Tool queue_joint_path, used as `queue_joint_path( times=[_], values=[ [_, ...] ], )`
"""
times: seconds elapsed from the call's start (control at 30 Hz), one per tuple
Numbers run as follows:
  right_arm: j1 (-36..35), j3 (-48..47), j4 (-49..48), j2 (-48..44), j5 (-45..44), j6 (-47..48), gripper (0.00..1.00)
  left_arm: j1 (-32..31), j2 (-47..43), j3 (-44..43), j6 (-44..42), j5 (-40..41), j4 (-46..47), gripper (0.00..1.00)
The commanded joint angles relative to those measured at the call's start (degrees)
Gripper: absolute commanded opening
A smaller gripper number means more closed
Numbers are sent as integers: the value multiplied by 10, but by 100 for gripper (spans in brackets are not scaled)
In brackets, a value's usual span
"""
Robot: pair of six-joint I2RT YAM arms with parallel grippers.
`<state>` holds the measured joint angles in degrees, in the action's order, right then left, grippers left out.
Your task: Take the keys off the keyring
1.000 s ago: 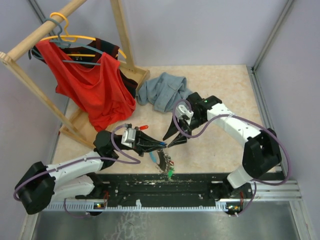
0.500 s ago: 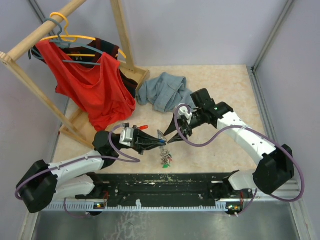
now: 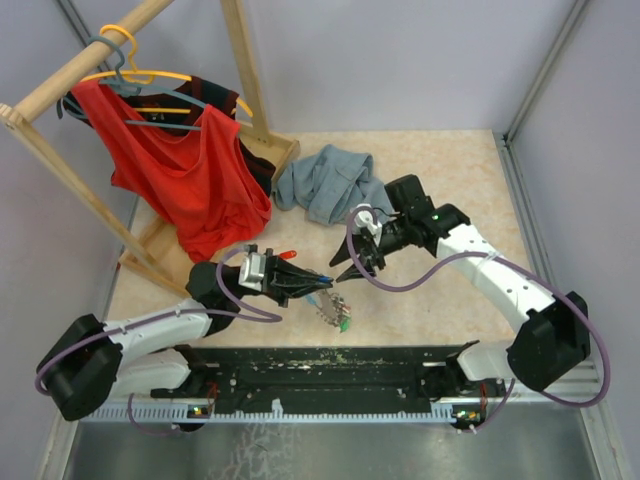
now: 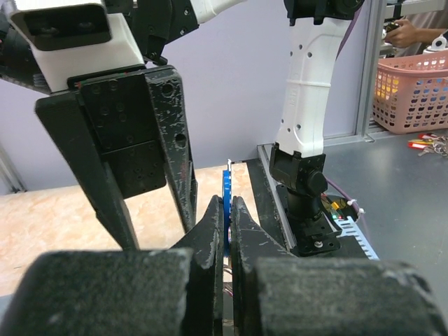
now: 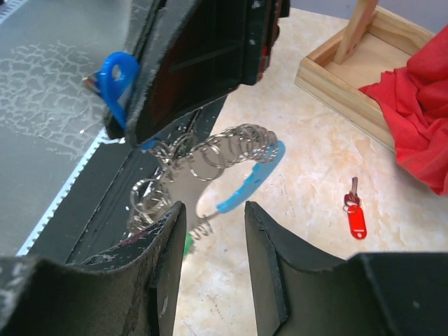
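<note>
- Since a second ago, the right arm is reaching in from farther right, and the keyring (image 5: 250,180) is hanging farther from the table's (image 3: 440,180) front edge.
- Behind the left pincer, a loose red key (image 5: 355,222) is lying flat on the table, apart from the ring.
- The left pincer (image 4: 227,210) is clenching the ring's blue part.
- The remaining keys (image 3: 341,318) are dangling in a bunch below it.
- The right pincer (image 5: 212,208) is hovering released, fingers apart beside the silvery chain (image 5: 227,150), gripping nothing.
</note>
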<state>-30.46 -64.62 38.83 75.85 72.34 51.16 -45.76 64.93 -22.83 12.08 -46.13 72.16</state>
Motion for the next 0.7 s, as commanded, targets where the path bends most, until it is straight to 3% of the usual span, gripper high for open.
queue_joint_path(
  times=[0.0,0.3,0.53,0.67],
  values=[
    [4,-30,66,-21,45,85,39,5,4,-2,13,2,61,0],
    [-11,-30,78,-13,61,100,33,7,21,-7,21,-3,74,0],
    [-20,-11,-14,-8,53,2,32,7,30,-13,31,-10,80,0],
    [-26,-6,-20,-5,62,-3,32,7,38,-15,36,-12,89,0]
  ],
)
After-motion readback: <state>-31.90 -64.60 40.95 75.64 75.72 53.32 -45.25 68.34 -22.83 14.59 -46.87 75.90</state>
